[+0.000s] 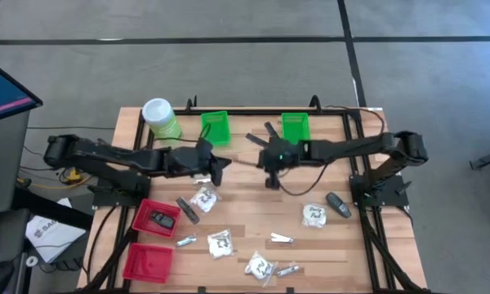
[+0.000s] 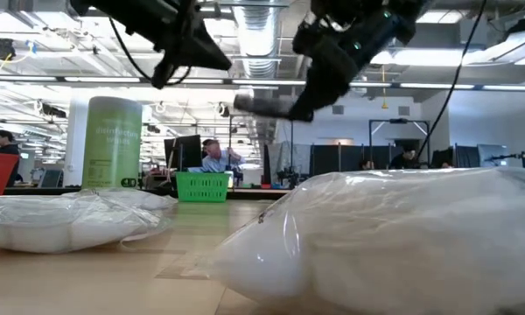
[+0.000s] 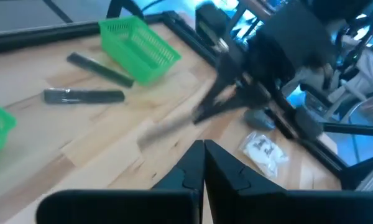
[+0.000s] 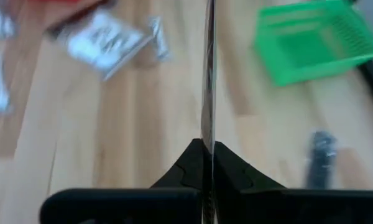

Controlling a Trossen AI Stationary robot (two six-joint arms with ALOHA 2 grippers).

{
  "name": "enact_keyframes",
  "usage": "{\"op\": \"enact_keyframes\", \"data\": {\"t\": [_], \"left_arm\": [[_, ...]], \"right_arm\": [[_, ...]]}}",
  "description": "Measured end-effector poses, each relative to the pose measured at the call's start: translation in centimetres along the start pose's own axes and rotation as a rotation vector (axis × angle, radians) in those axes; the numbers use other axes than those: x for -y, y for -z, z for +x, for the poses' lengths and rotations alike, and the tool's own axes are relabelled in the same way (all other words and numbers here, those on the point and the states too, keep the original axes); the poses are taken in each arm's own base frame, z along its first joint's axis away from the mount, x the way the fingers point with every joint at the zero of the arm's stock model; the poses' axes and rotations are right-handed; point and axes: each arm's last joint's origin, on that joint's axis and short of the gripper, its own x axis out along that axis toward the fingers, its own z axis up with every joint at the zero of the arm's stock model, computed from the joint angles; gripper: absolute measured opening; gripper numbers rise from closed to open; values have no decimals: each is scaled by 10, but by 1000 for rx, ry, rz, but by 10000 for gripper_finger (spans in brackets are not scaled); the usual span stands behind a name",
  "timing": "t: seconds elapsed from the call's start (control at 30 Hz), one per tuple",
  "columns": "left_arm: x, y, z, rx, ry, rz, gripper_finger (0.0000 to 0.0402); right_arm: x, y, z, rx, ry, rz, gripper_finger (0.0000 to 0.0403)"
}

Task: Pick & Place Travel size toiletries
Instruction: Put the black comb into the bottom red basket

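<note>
a: where's the right gripper (image 1: 271, 163) now?

b: mid-table, raised off the wood, its fingers pinched tight on a slim silvery sachet (image 4: 207, 93). in the right wrist view the sachet shows edge-on, a thin line running straight out from between the fingertips. in the low view it juts sideways from the jaws, roughly level.

a: and the left gripper (image 1: 222, 166)?

b: just across from it, also raised, fingers pressed together on nothing i can see. the sachet's free end points toward it.

a: so where does the sachet go?

b: my guess is a basket. the green plastic basket on the right (image 1: 296, 126) sits just behind the right gripper, at the far edge, nearer than the other green basket (image 1: 216, 126) on the left arm's side. the sachet's long axis lies across the table, left to right, so the wrist would need to swing back toward that basket.

a: the rest of the toiletries?

b: scattered on the near half: white crinkly packets (image 1: 220, 243), more sachets, a dark grey oval piece (image 1: 338, 204).
</note>
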Motion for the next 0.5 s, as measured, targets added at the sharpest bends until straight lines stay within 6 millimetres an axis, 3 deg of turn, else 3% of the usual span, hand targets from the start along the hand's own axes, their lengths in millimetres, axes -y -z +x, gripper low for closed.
{"op": "enact_keyframes", "data": {"t": [0.2,0.5], "left_arm": [[1,-4,-4,24,4,-6,0],[0,-1,0,10,-7,-1,0]], "right_arm": [[25,-39,-25,65,-4,105,2],[32,-82,-48,199,-115,217,2]]}}
